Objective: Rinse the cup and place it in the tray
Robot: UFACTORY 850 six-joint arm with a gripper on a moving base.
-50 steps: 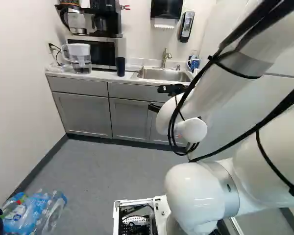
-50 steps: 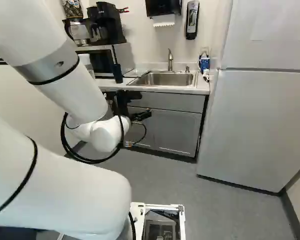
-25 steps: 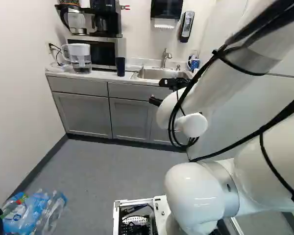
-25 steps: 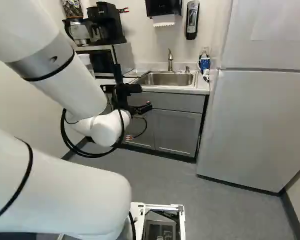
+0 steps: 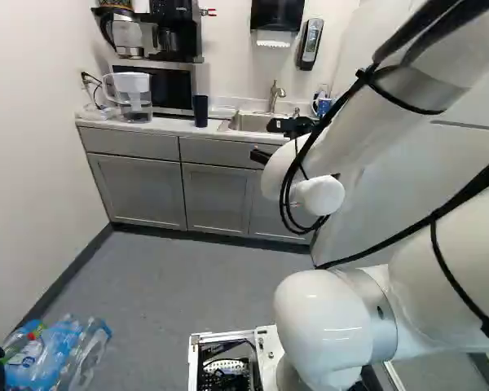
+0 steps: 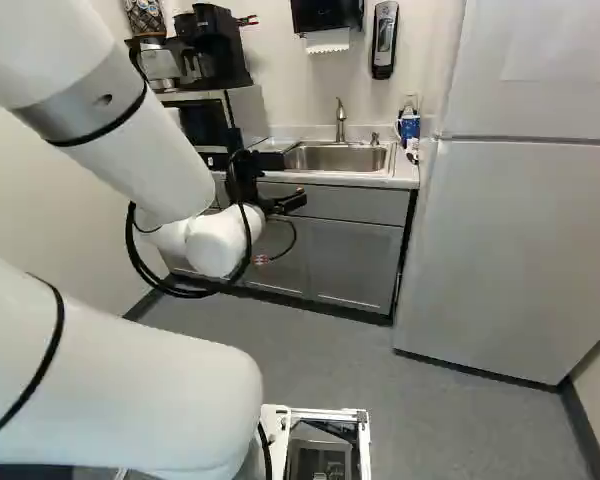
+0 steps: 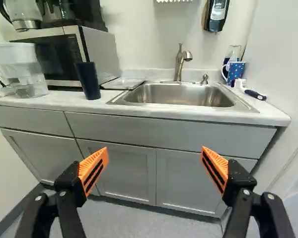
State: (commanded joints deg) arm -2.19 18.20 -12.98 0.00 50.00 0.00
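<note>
The tool (image 7: 154, 149) hangs short of the counter (image 7: 179, 115), its orange-padded fingers spread wide with nothing between them, probably so that they can pass around a cup. The likeliest one is the dark cup (image 7: 88, 80), upright on the counter near its front edge, in easy reach; the dotted mug (image 7: 236, 71) beyond the sink (image 7: 188, 94) is a weaker candidate. The flat tray (image 7: 123, 83) lies between cup and sink, handy for setting down a wet cup after rinsing under the tap (image 7: 179, 63). The pale counter tops grey cupboards (image 7: 116, 171); a microwave (image 7: 52, 57) and pitcher (image 7: 22, 69) share it, and a fridge (image 6: 520, 250) stands to its right.
</note>
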